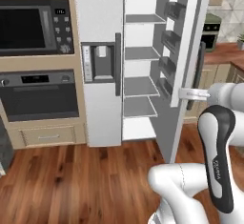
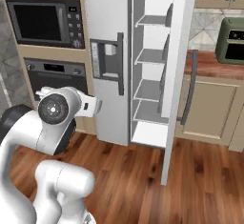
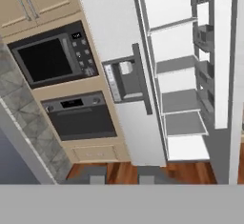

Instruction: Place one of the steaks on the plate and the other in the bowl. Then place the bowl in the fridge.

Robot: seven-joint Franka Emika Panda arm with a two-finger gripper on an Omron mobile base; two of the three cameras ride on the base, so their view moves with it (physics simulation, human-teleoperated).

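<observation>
Fridge point(image 3: 114, 37) stands ahead of the claw point(image 3: 119, 176), right door point(image 3: 223, 51) swung open, shelves point(image 3: 183, 123) bare. Claw tips apart by a narrow gap, nothing between them. Bowl and steaks not located from here. Judgement: a ceramic bowl is stiff, smooth and breakable; pinch it at the flared rim, keeping it level.

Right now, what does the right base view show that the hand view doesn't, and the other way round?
Right base view alone: a green toaster oven on a wooden counter, beside the fridge. Hand view alone: the pincer tips. Both: fridge with its right door open on bare shelves, microwave, built-in oven.
</observation>
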